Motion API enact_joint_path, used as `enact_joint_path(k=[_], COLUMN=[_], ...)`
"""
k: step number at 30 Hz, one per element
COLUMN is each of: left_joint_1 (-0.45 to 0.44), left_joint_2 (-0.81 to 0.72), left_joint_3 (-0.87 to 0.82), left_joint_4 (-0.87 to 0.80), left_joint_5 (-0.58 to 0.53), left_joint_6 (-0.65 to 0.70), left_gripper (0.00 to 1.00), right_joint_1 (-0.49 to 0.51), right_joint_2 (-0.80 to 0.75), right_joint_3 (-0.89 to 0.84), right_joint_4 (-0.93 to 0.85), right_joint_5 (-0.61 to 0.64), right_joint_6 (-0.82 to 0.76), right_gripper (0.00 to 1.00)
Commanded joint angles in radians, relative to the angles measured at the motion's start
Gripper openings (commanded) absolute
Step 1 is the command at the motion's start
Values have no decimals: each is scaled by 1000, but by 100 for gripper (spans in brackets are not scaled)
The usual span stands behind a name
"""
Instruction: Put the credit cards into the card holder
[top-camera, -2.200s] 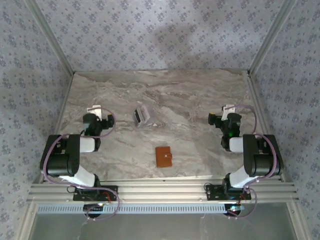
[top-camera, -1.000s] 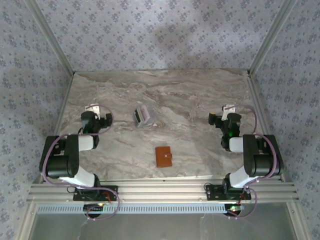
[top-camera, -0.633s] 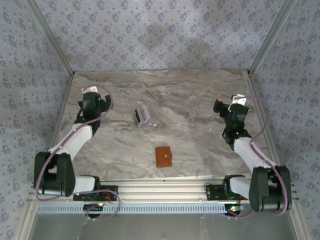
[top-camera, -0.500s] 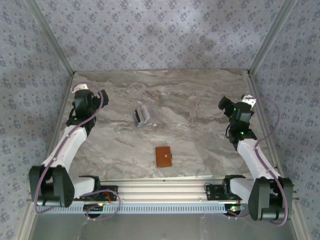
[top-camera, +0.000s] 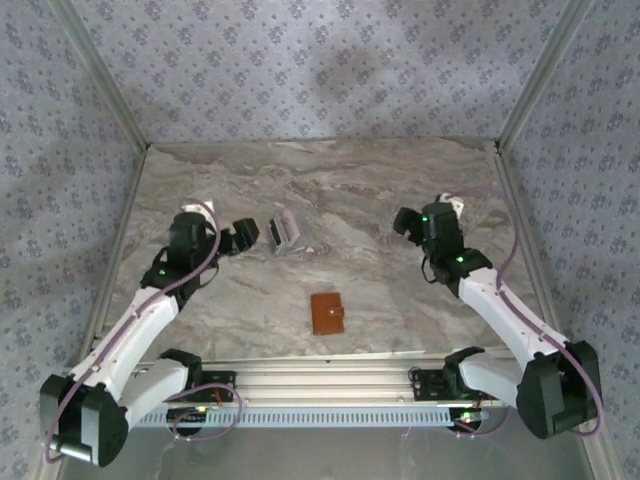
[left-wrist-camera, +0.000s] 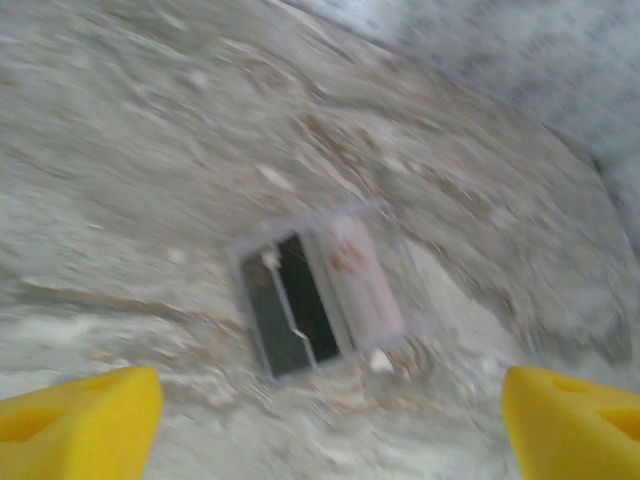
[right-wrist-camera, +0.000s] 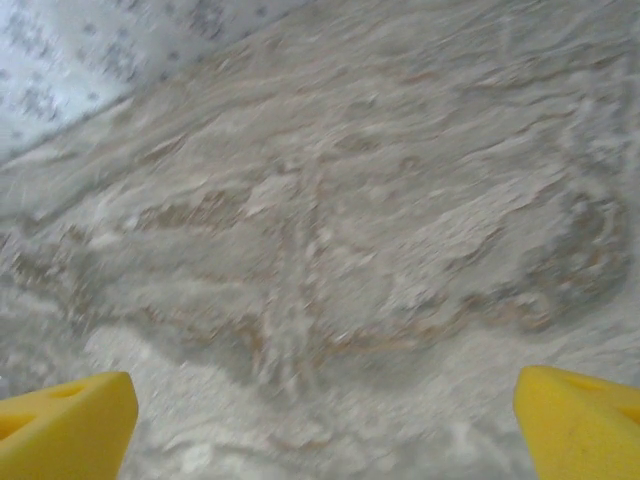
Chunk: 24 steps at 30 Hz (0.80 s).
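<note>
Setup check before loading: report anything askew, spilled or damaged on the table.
Only the cards look untidy: they lie slanted to the table edge, though neatly together in a clear holder. The wallet lies flat and closed, near the front edge. Nothing spilled or visibly damaged.

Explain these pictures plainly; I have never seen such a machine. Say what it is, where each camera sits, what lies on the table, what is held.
Two robot arms are bolted at the near edge of a table. The wide picture looks down from above and behind: left arm on the left, right arm on the right. The other two come from cameras on the wrists; the yellow wedges in their bottom corners are the left fingers and the right fingers. On the table lie a few pale cards, seen by the left wrist camera, and a brown wallet nearer the bases. Both pairs of fingers stand open; nothing is held.
</note>
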Motion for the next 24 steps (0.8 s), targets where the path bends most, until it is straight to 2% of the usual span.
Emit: enact_joint_path(k=[1,3,5,9,12,16,24], left_joint_1=[-65,-108,-152,-259,-316,-369,-425], left_joint_2=[-8,10,39,129,210,329,487], left_joint_3=[-81,-122,-151,-206,-217,-204,-140], left_joint_4=[77,124,173,312,380,445,508], left_joint_5=[95,120,145,165,173,161,164], left_joint_6=[-87,-105,-119,-141,-146,-154,-151], left_gripper=[76,63,50,32,23,18,12], right_joint_1=[103,179,260,385,468,572,670], right_joint_2=[67,97,126,195,251,312,369], right_joint_3=[17,9,10,-6,-22,-30,-32], right_joint_4=[-116,-101,-101,-84,-55,-31,-6], right_joint_5=[75,76,81,38,11,2,-37], right_joint_6=[27,22,20,24,29,66,99], right_gripper=[90,78,60,32,27,26,27])
